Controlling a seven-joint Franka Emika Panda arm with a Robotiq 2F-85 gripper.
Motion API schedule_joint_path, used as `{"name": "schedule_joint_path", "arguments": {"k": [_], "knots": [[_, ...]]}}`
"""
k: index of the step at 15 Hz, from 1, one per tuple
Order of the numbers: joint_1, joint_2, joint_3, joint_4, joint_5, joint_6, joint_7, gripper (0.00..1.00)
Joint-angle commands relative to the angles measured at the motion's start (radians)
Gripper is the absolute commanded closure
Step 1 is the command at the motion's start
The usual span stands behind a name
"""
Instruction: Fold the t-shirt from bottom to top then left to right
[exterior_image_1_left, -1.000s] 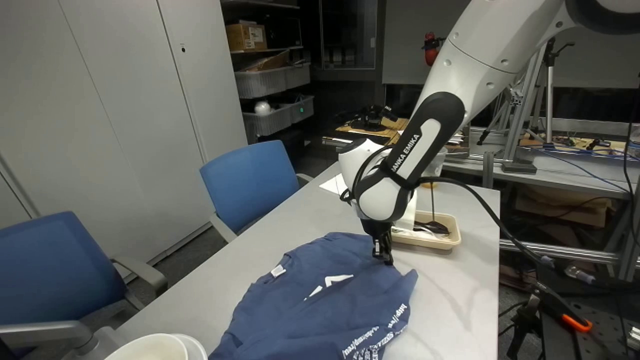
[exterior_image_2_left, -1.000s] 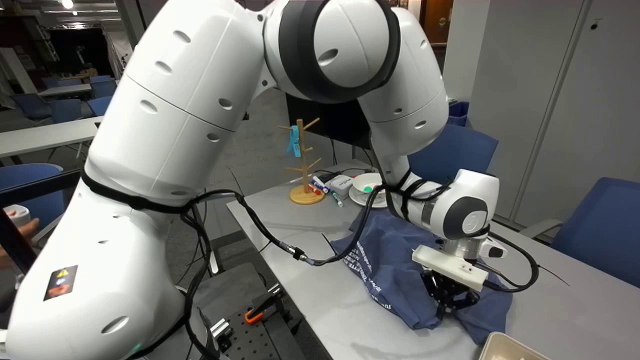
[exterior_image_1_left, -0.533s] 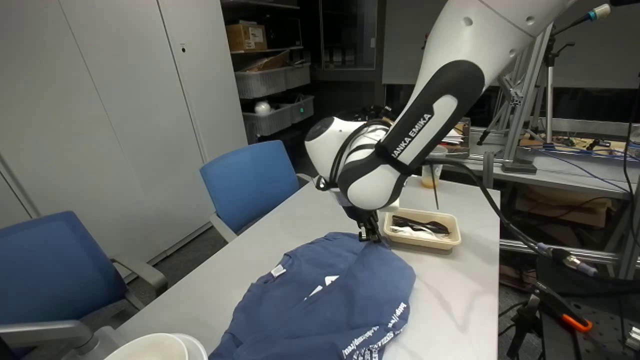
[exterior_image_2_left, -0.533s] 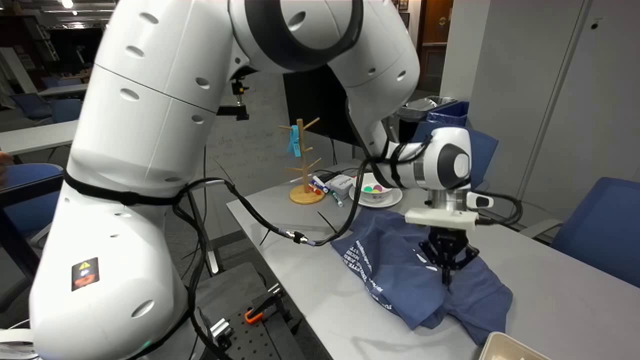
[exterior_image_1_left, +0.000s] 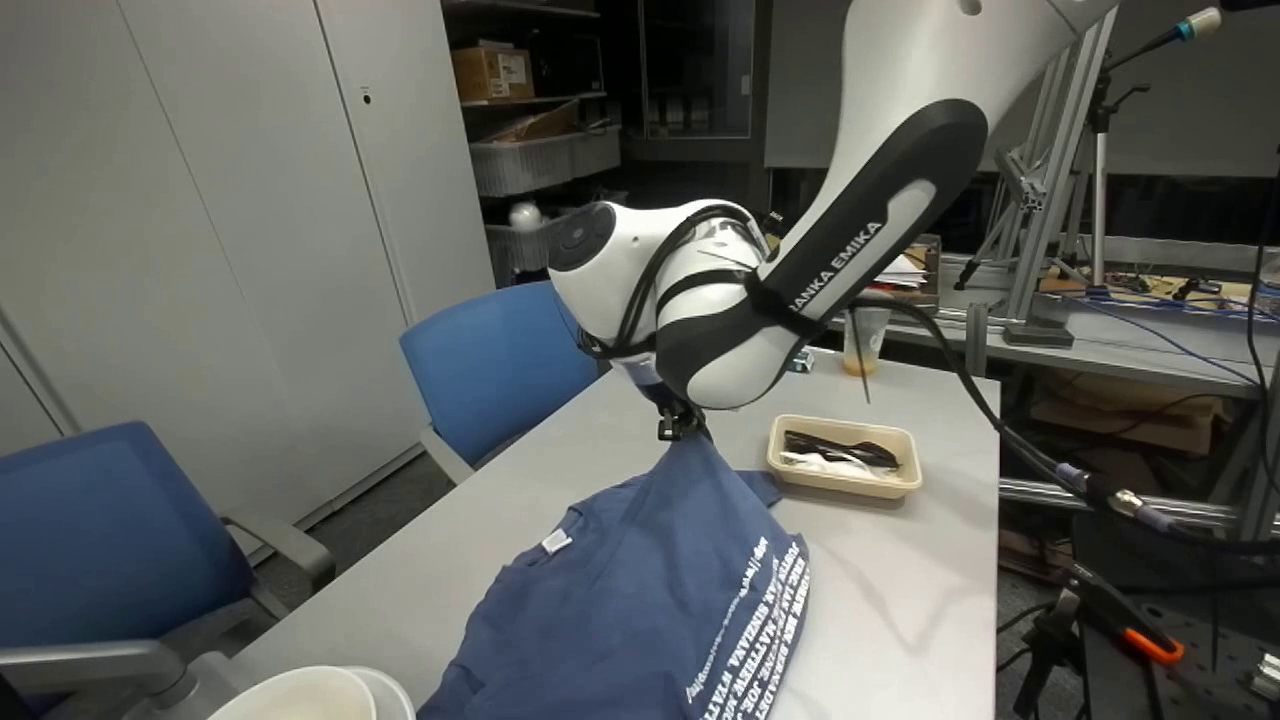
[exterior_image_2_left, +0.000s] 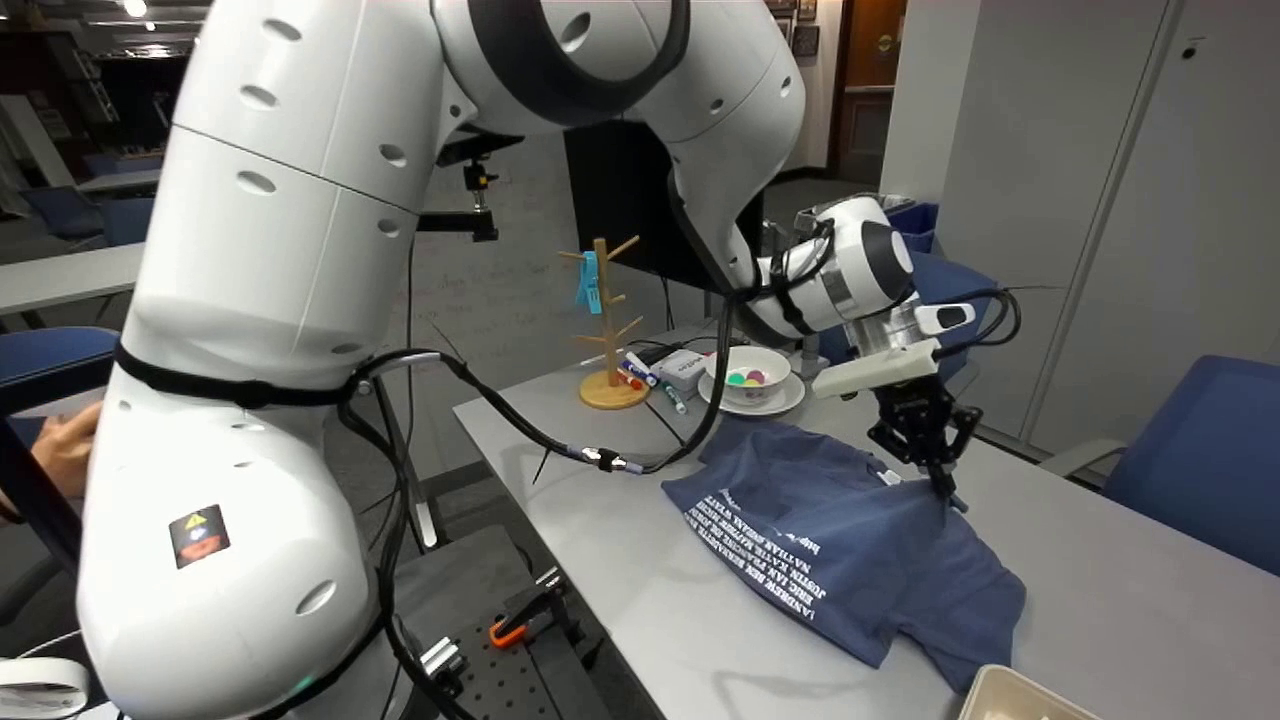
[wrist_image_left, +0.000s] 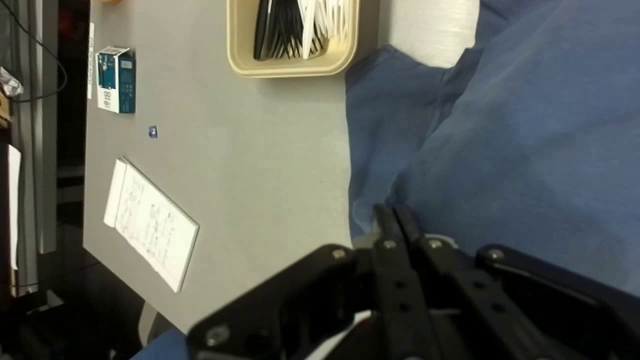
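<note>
The navy-blue t-shirt (exterior_image_1_left: 610, 610) lies on the table in both exterior views (exterior_image_2_left: 860, 540), partly folded over itself. White lettering shows along its near edge, and a white neck label shows near the collar. My gripper (exterior_image_1_left: 684, 432) is shut on a pinch of the t-shirt and holds it above the table, so the cloth rises to a peak. The gripper also shows above the collar side in an exterior view (exterior_image_2_left: 942, 484). In the wrist view the closed fingertips (wrist_image_left: 395, 210) pinch the cloth (wrist_image_left: 540, 160), with a flat layer below. The chest lettering is covered by cloth.
A beige tray (exterior_image_1_left: 905, 482) of plastic cutlery stands close beside the sleeve, also in the wrist view (wrist_image_left: 295, 73). A bowl on a plate (exterior_image_2_left: 752, 378) and a wooden stand (exterior_image_2_left: 606, 345) are at the other end. A notepad (wrist_image_left: 155, 225) and small box (wrist_image_left: 116, 82) lie beyond.
The gripper has moved up and across toward the collar and chair side, carrying the pinched cloth. The shirt's near edge has been drawn along, showing more lettering. The white chest marks are now covered.
</note>
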Motion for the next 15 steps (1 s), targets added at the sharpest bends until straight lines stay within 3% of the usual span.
{"name": "schedule_joint_path", "arguments": {"k": [1, 7, 12, 13, 15], "knots": [[-0.032, 0.087, -0.026, 0.054, -0.016, 0.104, 0.142, 0.99], [-0.034, 0.171, -0.088, 0.108, 0.023, 0.242, 0.320, 0.99], [0.003, 0.224, -0.128, 0.171, 0.004, 0.261, 0.427, 0.99], [0.007, 0.233, -0.128, 0.182, 0.008, 0.249, 0.436, 0.72], [0.017, 0.240, -0.130, 0.188, 0.005, 0.240, 0.443, 0.64]]}}
